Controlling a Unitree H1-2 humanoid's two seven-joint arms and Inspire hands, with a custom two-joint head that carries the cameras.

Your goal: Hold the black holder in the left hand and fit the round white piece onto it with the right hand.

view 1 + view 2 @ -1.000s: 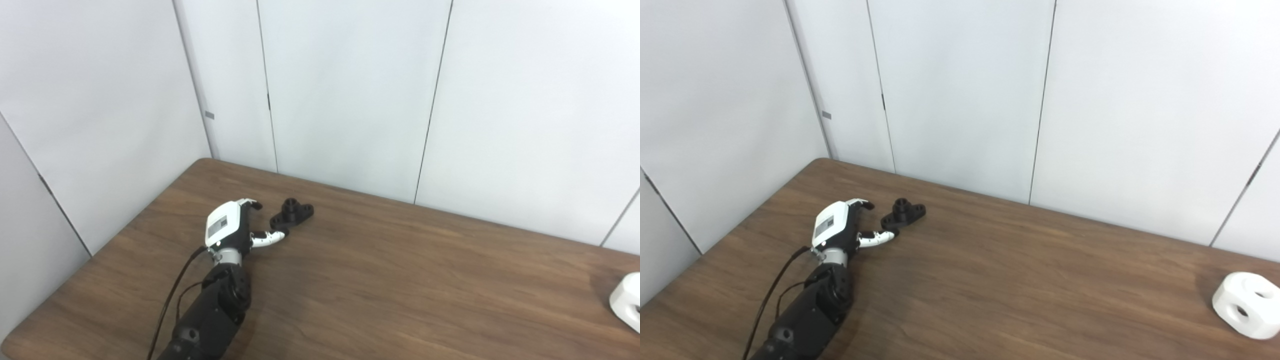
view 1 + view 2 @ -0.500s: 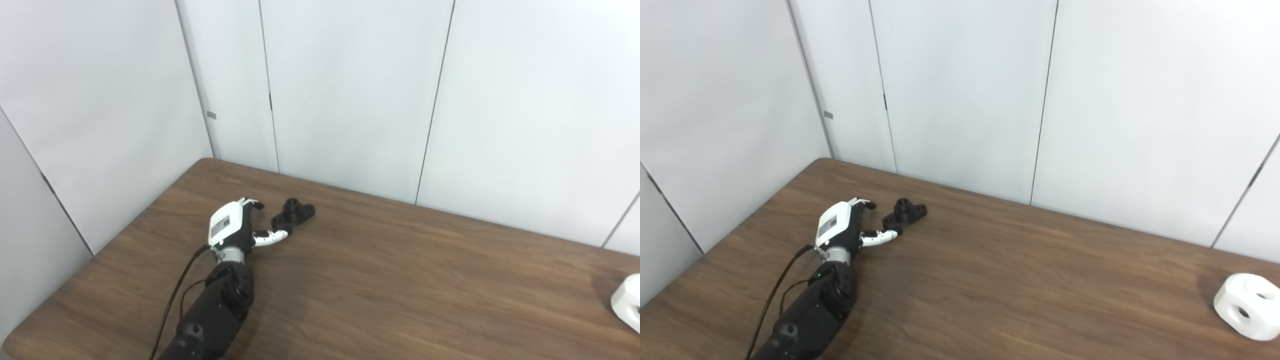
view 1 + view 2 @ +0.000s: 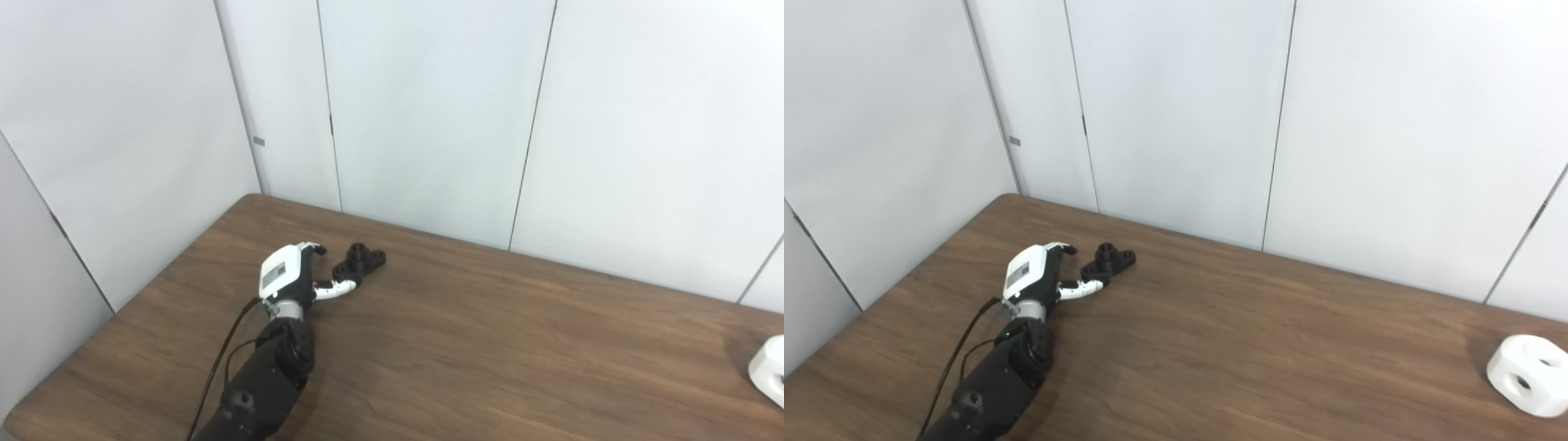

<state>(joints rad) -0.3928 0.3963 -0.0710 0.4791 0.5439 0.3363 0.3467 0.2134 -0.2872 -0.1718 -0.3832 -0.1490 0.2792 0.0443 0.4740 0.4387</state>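
Both cameras look down and forward from above the near edge of the desk point(image 3: 490, 343), facing the pale wall panels point(image 3: 1176, 110) behind it, from fairly far back. They sit side by side, so the scene is almost the same in each. The right eye view is shifted: the white piece point(image 3: 1526, 375), at the desk's right end, shows whole there, while the left eye view cuts it at the frame edge. Both share the desk's far left corner and the left hand point(image 3: 288, 280) near it.
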